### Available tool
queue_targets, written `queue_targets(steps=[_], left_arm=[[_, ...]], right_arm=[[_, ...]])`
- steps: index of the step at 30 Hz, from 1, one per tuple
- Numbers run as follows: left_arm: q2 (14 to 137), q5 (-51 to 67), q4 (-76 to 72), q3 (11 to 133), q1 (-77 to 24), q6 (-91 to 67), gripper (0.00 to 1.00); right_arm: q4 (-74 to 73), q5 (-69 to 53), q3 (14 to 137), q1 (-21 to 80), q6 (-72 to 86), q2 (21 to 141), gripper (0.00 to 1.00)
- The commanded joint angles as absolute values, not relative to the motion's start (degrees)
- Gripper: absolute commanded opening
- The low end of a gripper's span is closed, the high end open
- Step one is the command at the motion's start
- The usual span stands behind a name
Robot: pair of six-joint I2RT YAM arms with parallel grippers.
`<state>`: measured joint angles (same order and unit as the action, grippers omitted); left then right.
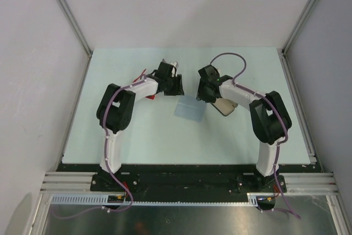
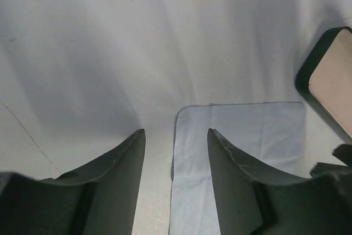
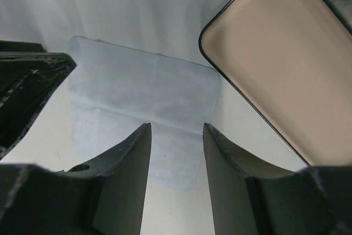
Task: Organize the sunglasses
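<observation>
- Table (image 1: 165, 141) carrying everything.
- Left end effector (image 2: 176, 133) hovering over left edge of cloth (image 2: 242, 136), fingers standing wide apart, gripping nothing.
- Right end effector (image 3: 177, 127) hanging over cloth's right part, likewise spread, empty.
- Open case (image 3: 280, 64) lying just right of cloth.
- Sunglasses (image 1: 144, 72) lying left of cloth, mostly hiding under left arm, behind its end effector, only red slivers showing.
- Sunglasses probably light, thin, fragile, with slippery lenses. Pinching frame at bridge or hinge looking safest.
</observation>
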<state>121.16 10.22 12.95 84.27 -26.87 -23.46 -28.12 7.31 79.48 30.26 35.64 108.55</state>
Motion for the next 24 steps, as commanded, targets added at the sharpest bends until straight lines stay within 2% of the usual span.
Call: queue_targets(steps=[1,16,24], left_arm=[[122.6,10.8,13.6,86.7,-26.9,-23.1,0.51],[123.8,12.7,13.6,86.4,-28.2,-23.2,0.48],[124.5,12.2,14.1,86.4,-28.6,-22.9,0.42]], right_arm=[[-25.5,7.1,79.3,29.9,36.7,111.0,0.47],[-25.5,12.8,79.3,29.4,35.0,114.1,0.43],[-23.7,14.8,79.3,29.9,34.0,115.5,0.42]])
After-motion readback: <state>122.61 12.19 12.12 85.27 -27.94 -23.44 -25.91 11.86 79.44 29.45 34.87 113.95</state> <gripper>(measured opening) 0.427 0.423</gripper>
